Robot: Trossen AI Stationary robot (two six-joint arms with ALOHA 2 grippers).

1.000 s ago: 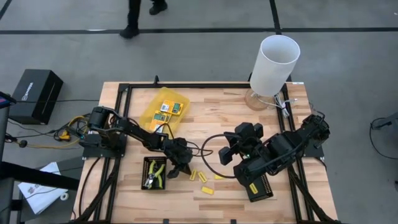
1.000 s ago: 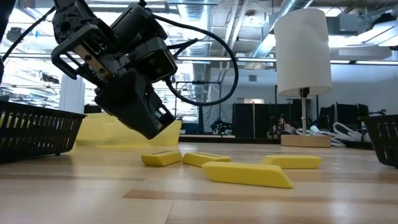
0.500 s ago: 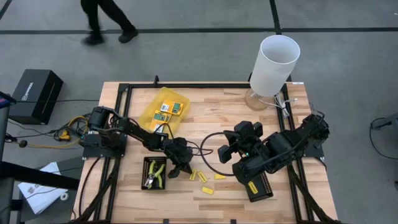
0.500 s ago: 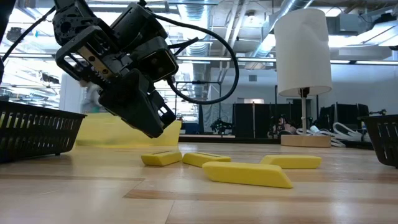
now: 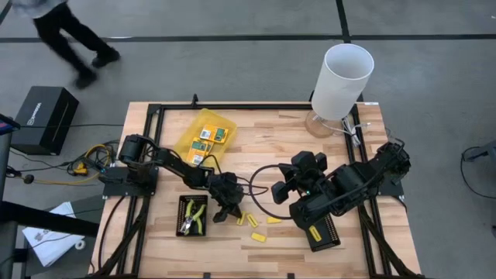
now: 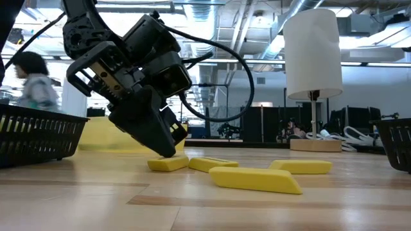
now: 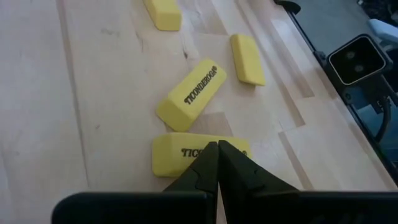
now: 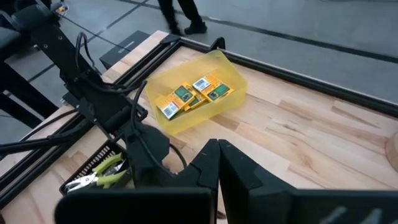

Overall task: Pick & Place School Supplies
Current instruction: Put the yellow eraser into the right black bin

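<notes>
Yellow-green pliers (image 5: pixel 193 217) already lie in the left black tray (image 5: pixel 183 230), and three packets (image 5: pixel 210 136) sit in the translucent yellow container (image 5: pixel 192 126) behind it. Beside the tray, the left gripper (image 5: pixel 225 212) hangs over four loose yellow erasers (image 5: pixel 253 221), its fingers pressed together on nothing. Further right, the right gripper (image 8: pixel 218 155) waits clenched and empty; one more eraser (image 5: pixel 315 232) seems binned in the right tray (image 5: pixel 325 234).

Bare worktop (image 5: pixel 256 151) lies open at frame centre; the lamp (image 5: pixel 341 81) blocks upper right, black trays (image 5: pixel 193 215) apparently crowd the lower edges.
</notes>
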